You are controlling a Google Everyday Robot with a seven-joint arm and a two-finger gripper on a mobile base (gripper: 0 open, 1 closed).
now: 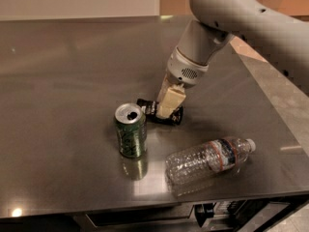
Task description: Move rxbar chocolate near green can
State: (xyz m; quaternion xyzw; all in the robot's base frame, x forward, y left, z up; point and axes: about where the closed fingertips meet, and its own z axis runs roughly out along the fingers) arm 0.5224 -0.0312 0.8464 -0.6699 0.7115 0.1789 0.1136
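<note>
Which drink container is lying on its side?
The clear water bottle, front right; the green can stands upright. The claw holds the chocolate bar beside the can.

The gripper [166,111], clasping the rxbar chocolate [148,106], is crowding the right side of the green can [131,132]. The water bottle [207,161] is blocking the front-right, and the left half of the table [72,71] is lying open.
</note>
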